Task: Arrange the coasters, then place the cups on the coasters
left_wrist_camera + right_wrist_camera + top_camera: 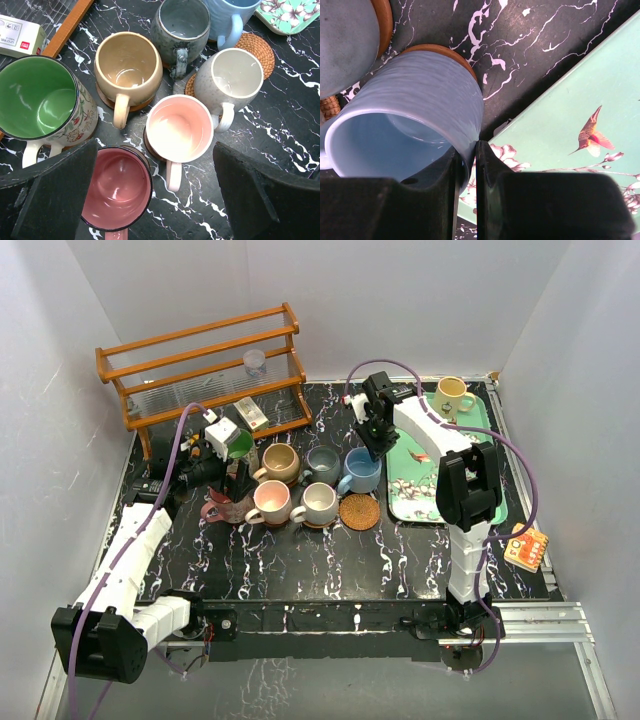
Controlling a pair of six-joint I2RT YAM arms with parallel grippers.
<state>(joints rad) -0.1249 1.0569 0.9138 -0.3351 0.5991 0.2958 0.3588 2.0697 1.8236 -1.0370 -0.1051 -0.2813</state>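
Observation:
Seven cups stand in a cluster: green [240,445], tan [280,462], grey-blue [322,464], blue [360,470], maroon [222,506], pink [270,500] and cream [318,502]. Brown coasters show under some, such as the one by the blue cup [440,50]. One wicker coaster [359,511] lies bare. A yellow cup [452,395] sits on the green tray [470,425]. My right gripper [469,155] is shut on the blue cup's [415,100] rim. My left gripper [156,165] hangs open above the maroon [116,187] and pink [180,127] cups, holding nothing.
A wooden rack [200,360] stands at the back left with a clear plastic cup [255,362] on it. A small box [250,412] lies on the rack. An orange object [527,547] sits at the table's right edge. White walls close three sides.

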